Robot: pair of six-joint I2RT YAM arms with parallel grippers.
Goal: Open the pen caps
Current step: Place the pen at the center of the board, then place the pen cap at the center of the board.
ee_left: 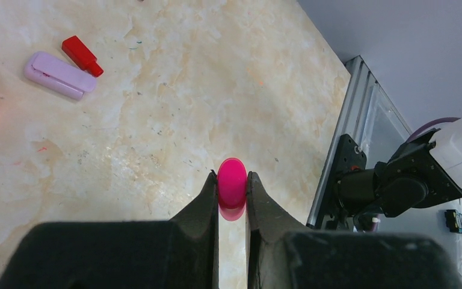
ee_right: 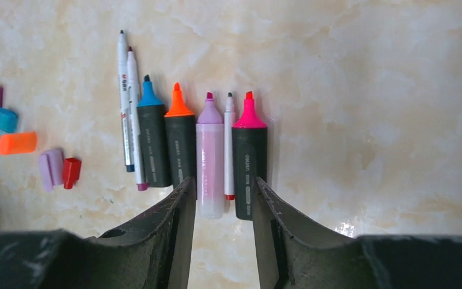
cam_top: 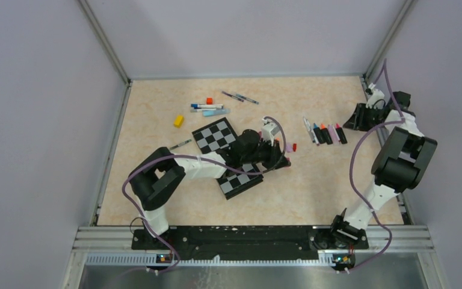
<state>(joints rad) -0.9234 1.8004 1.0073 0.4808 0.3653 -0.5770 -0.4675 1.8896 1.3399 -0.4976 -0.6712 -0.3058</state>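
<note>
My left gripper (ee_left: 233, 180) is shut on a pink pen cap (ee_left: 232, 179), held well above the table; in the top view this gripper (cam_top: 284, 160) sits mid-table. My right gripper (ee_right: 224, 183) is open and holds nothing. It hovers at the right end of a row of uncapped markers: blue-tipped (ee_right: 153, 141), orange-tipped (ee_right: 180, 141), lilac (ee_right: 210, 156) and pink-tipped (ee_right: 249, 159). Loose pen caps lie to their left: teal (ee_right: 5, 120), orange (ee_right: 18, 142), lilac (ee_right: 51, 169) and red (ee_right: 71, 172).
Two checkered boards (cam_top: 216, 135) (cam_top: 240, 182) lie under and beside the left arm. A yellow block (cam_top: 178, 120), an orange-red cube (cam_top: 209, 101) and several pens (cam_top: 207, 109) lie at the back. Two thin white pens (ee_right: 126, 102) lie at the left end of the marker row. The metal rail (ee_left: 352, 138) borders the table.
</note>
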